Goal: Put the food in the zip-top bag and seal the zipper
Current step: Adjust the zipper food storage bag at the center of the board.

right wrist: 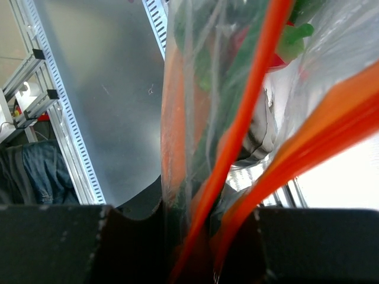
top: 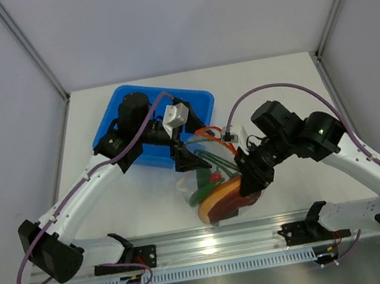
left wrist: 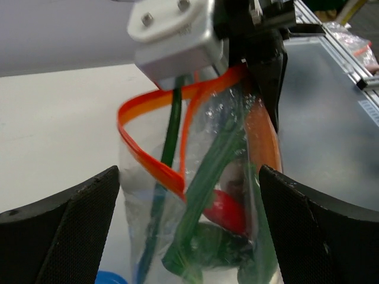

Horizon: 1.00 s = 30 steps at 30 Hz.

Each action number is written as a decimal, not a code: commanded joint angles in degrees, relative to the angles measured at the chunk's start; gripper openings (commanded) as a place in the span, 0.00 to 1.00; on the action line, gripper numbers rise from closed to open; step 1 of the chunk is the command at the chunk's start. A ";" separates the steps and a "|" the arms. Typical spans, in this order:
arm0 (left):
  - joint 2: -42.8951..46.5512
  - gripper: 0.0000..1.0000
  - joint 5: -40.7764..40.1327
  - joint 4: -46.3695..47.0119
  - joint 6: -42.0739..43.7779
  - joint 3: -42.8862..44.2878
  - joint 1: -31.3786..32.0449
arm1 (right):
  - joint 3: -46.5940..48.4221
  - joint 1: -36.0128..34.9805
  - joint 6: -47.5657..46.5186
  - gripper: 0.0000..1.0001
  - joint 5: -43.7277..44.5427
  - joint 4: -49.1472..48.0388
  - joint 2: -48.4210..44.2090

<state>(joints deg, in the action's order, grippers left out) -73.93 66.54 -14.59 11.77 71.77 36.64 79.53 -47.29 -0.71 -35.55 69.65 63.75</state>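
The zip-top bag (top: 206, 170) is a crinkly clear bag hanging between the two arms. Inside are the red chili (left wrist: 228, 210), green pods (left wrist: 210, 168) and the big purple-red and orange slice (top: 220, 206). Its orange-red zipper (left wrist: 148, 158) gapes in a loop, so the mouth is open. My right gripper (top: 249, 174) is shut on the bag's edge by the zipper, as the right wrist view (right wrist: 207, 236) shows. My left gripper (top: 187, 158) is wide open, with the bag (left wrist: 195, 236) between its fingers (left wrist: 71, 225) and not touching them.
The blue plastic tray (top: 201, 99) stands behind the bag under the left arm. An aluminium rail (top: 215, 244) runs along the table's near edge. White walls close in the sides and back.
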 commanded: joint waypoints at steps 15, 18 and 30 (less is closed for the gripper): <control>-0.96 0.01 3.24 5.26 -7.72 -0.57 0.45 | 4.23 -0.44 0.09 0.02 3.03 -1.53 1.47; 1.06 0.01 0.53 7.99 -10.09 -3.64 0.27 | 4.24 -0.35 0.97 0.18 6.19 -2.23 1.30; 5.99 0.01 -10.64 17.89 -30.13 -10.50 -2.10 | 2.75 5.60 12.92 0.99 21.48 -7.85 -4.15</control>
<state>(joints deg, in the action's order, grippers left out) -71.02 58.72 -5.72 -9.91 62.83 35.24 81.28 -45.08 7.64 -18.46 65.43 63.16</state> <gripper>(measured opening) 0.023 0.992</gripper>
